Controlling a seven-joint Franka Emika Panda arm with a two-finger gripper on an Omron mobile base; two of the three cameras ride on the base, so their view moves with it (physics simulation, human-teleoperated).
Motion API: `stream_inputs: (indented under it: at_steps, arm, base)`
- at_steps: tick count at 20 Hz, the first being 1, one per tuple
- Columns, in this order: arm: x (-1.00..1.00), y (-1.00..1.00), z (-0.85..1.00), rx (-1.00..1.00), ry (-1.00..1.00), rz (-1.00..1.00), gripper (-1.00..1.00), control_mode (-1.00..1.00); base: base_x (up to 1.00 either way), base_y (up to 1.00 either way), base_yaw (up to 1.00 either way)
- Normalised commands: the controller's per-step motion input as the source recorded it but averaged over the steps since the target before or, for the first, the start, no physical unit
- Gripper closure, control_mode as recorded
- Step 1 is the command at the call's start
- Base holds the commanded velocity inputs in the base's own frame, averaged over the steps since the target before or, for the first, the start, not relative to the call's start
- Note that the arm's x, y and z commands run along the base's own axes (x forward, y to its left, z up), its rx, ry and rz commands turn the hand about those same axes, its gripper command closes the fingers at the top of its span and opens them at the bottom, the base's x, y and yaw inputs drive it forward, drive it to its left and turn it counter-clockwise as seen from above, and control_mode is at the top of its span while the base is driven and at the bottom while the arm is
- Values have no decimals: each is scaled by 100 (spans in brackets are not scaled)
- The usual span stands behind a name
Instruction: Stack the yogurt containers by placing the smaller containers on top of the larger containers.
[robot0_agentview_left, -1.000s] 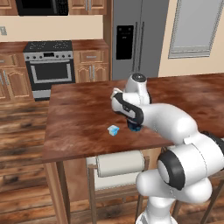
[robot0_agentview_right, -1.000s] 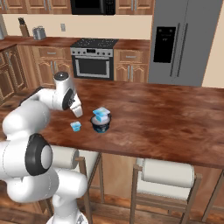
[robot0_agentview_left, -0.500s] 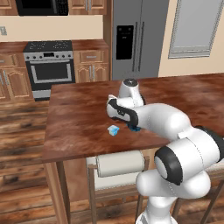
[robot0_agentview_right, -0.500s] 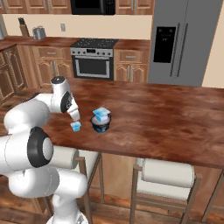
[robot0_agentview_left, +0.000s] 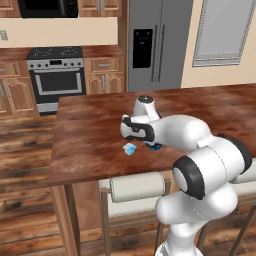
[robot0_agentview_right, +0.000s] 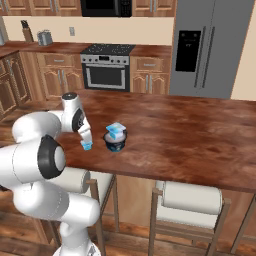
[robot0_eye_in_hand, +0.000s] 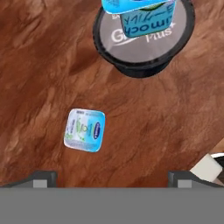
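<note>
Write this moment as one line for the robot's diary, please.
claw: open, above small cup | small cup: alone on counter | other cup: on dark tub | next: likely grab small cup

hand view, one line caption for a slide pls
Open gripper above a small yogurt cup on the wooden counter; another cup already sits on the dark tub.

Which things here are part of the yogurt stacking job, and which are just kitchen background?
Job:
- dark round tub
- light-blue cup on the tub
- small light-blue cup alone on the counter
- open gripper

Background:
- stove
- refrigerator
- stools
- toaster
</note>
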Motion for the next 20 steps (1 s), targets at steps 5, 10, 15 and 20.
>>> stream_inputs:
  at_steps: [5, 10, 15, 20]
  arm:
    - [0, 0, -34, 0, 6, 0, -100, -100]
    - [0, 0, -20, 0, 2, -1, -100, -100]
    - [0, 0, -7, 2, 1, 0, -100, -100]
    - [0, 0, -1, 1, 1, 0, -100, -100]
  base:
    - [0, 0, 0]
    - [0, 0, 0]
    - [0, 0, 0]
    - [0, 0, 0]
